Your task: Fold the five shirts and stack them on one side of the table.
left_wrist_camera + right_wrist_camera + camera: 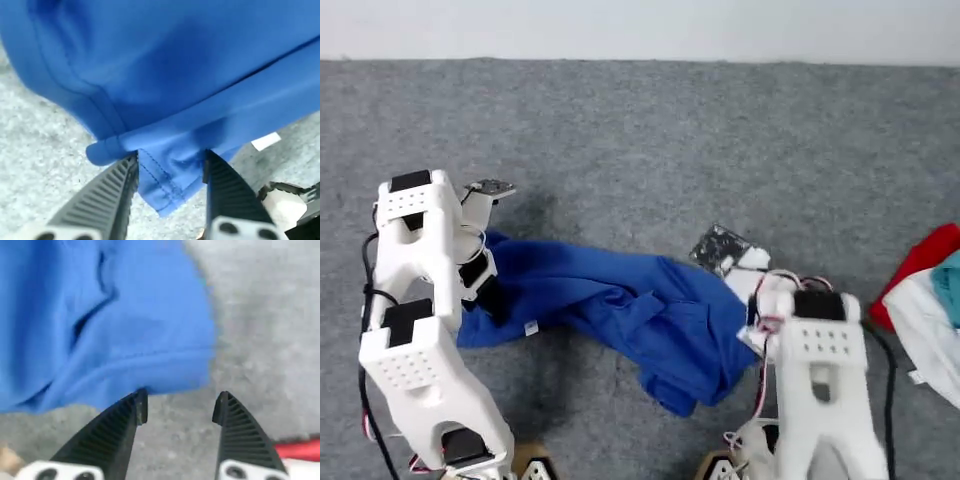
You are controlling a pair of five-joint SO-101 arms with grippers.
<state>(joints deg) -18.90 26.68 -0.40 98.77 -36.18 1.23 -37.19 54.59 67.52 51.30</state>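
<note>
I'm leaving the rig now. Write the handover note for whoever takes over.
Left gripper: fingers open, astride a hem of the blue shirt.
Right gripper: fingers open over the table, beside that shirt's edge.
Blue shirt: crumpled between the arms, unfolded.
Heap of red, white and teal cloth at the right arm's side.
Done: no neat stack visible.
Left: fold every shirt, stack them.

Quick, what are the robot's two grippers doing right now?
Left gripper: open, edge of the blue shirt between its fingers.
Right gripper: open, holding nothing.

blue shirt (650,305); grey table (720,130)
</note>
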